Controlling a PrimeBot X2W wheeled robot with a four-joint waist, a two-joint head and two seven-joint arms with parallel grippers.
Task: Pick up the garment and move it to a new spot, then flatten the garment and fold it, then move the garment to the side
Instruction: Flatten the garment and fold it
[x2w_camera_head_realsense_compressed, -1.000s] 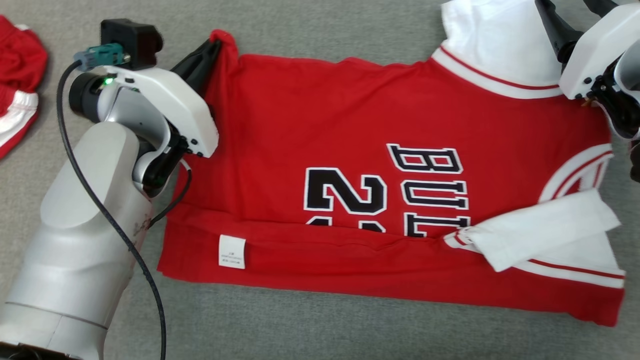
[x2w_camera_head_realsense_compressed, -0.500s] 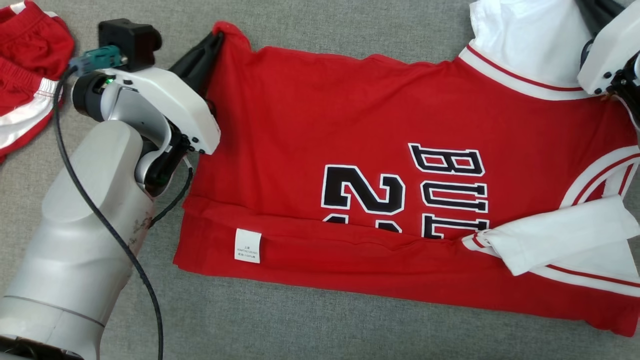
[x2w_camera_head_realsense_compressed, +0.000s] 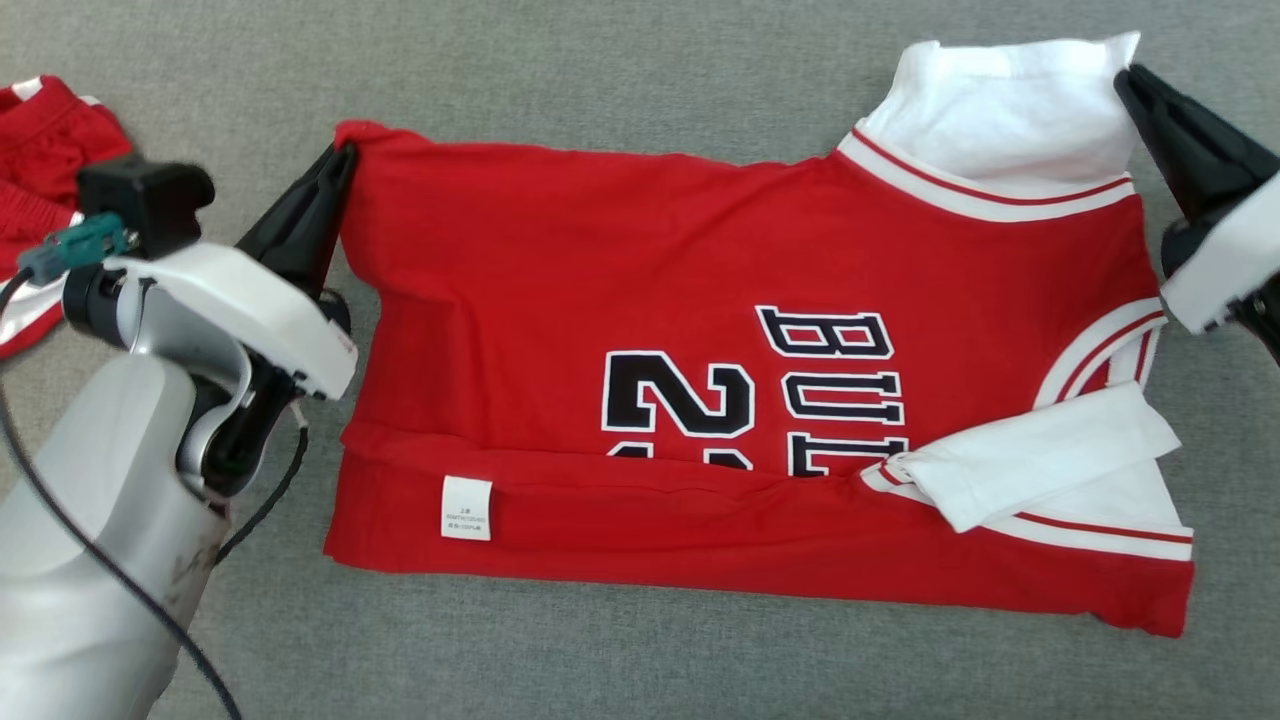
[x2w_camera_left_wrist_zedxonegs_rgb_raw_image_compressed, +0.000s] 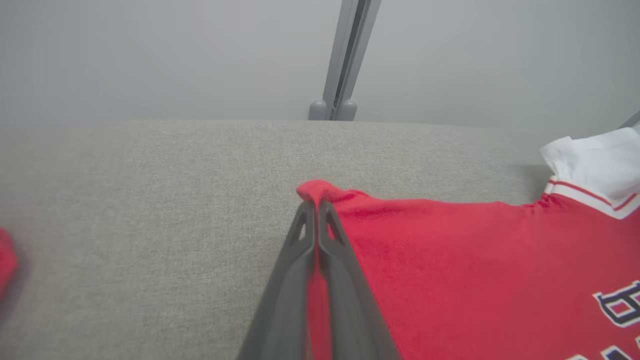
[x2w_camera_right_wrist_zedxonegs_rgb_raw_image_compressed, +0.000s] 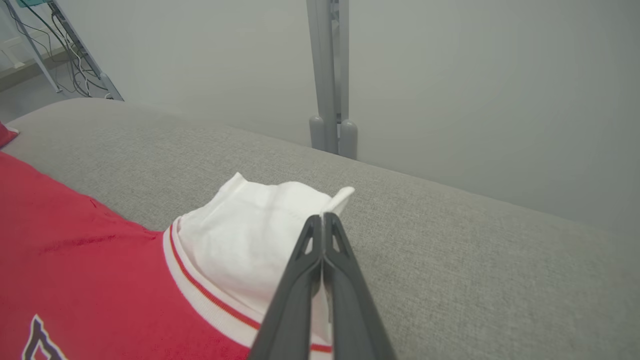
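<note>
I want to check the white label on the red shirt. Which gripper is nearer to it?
Left. The left gripper holds the shirt corner at the end with the label; the right gripper holds a sleeve at the opposite end.

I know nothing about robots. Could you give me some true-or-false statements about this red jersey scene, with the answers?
1. The left end effector is clamped on a red corner of the jersey. True.
2. The right end effector hangs open above the cloth. False: it is shut on the jersey's white sleeve.
3. The jersey's near edge is folded over, hiding part of the number. True.
4. The jersey lies on a wooden table. False: it lies on a grey fabric surface.
5. A second red and white garment lies beyond the left arm. True.
</note>
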